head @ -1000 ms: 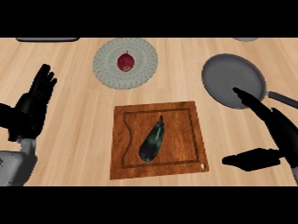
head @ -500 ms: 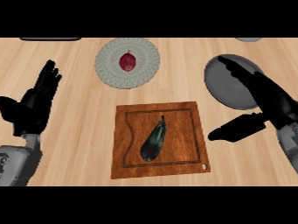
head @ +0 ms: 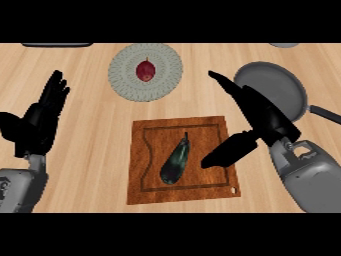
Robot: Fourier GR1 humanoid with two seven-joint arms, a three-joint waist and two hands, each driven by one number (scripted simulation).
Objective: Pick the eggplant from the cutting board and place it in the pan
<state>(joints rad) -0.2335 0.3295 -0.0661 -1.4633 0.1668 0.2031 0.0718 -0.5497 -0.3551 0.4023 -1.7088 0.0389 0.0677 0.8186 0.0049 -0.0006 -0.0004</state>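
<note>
Reaching for the eggplant is the step in hand, and it would go best if the right hand [head: 265, 117] came down over the long body with fingers on one flank and thumb on the other, closing across the narrow width, not along it.

By size: the counter [head: 92, 125] carries the board [head: 213, 187] at centre, the pan [head: 272, 87] at upper right, a plate [head: 125, 75] at top. The eggplant [head: 177, 160] lies slanted on the board, stem end up.

That hand is open and holds nothing, fingers stretched up and away, thumb [head: 228, 150] overhanging the board's right side, just beside the eggplant but apart from it. The left hand [head: 36, 120] rests open at the left.
</note>
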